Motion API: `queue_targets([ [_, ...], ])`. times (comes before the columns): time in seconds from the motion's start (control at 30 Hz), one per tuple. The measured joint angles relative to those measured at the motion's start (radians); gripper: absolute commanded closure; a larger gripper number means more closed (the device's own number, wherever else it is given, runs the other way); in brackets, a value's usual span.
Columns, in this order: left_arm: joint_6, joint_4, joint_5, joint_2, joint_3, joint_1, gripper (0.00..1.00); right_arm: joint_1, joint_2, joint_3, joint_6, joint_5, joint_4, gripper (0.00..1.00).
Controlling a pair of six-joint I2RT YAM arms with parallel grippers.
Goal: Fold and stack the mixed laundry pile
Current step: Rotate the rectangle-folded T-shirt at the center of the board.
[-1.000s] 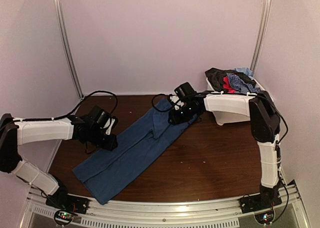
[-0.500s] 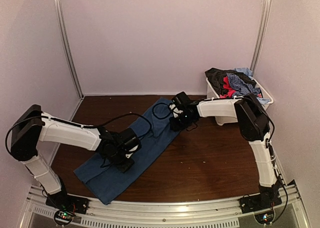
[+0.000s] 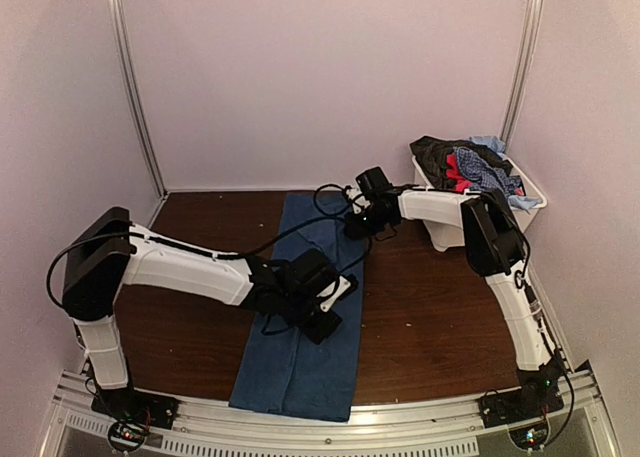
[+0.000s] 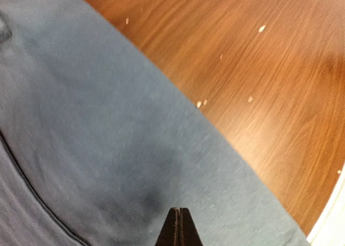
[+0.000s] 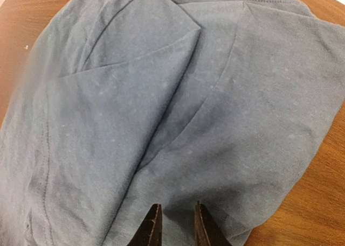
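Note:
A dark-blue T-shirt (image 3: 300,352) lies folded into a long strip running from the back of the table to its front edge. My left gripper (image 3: 326,317) is shut and empty, low over the strip's right edge near its middle; in the left wrist view the shut fingertips (image 4: 179,212) point at the blue cloth (image 4: 81,122). My right gripper (image 3: 358,225) is at the strip's far right corner, its fingers slightly apart just above the cloth (image 5: 161,95), holding nothing. The rest of the laundry pile (image 3: 462,160), with black, red, checked and light-blue clothes, fills the bin.
A white plastic bin (image 3: 522,190) stands at the back right against the wall. The brown wooden table (image 3: 430,307) shows to both sides of the shirt. A metal rail (image 3: 400,415) runs along the front edge. Walls close in on the left, back and right.
The shirt has swung from lying diagonally at the left to lying straight front to back. My left arm swept right across it. My right gripper shifted slightly back along the far edge.

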Motion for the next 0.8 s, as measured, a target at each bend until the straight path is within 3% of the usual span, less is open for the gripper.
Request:
queue_targets([
  [0.13, 0.003, 0.045, 0.017, -0.070, 0.002, 0.019, 1.00, -0.001, -0.039, -0.012, -0.016, -0.055, -0.013, 0.66],
  [0.4, -0.023, 0.134, 0.038, -0.364, -0.175, 0.264, 0.98, 0.014, -0.334, -0.162, -0.005, -0.139, 0.003, 0.67],
  [0.53, -0.024, 0.137, 0.018, -0.338, -0.181, 0.348, 1.00, 0.039, -0.430, -0.281, 0.018, -0.153, 0.044, 0.70],
  [0.8, -0.084, 0.154, 0.016, -0.177, -0.178, 0.378, 1.00, 0.109, -0.355, -0.475, 0.069, -0.153, 0.062, 0.78],
])
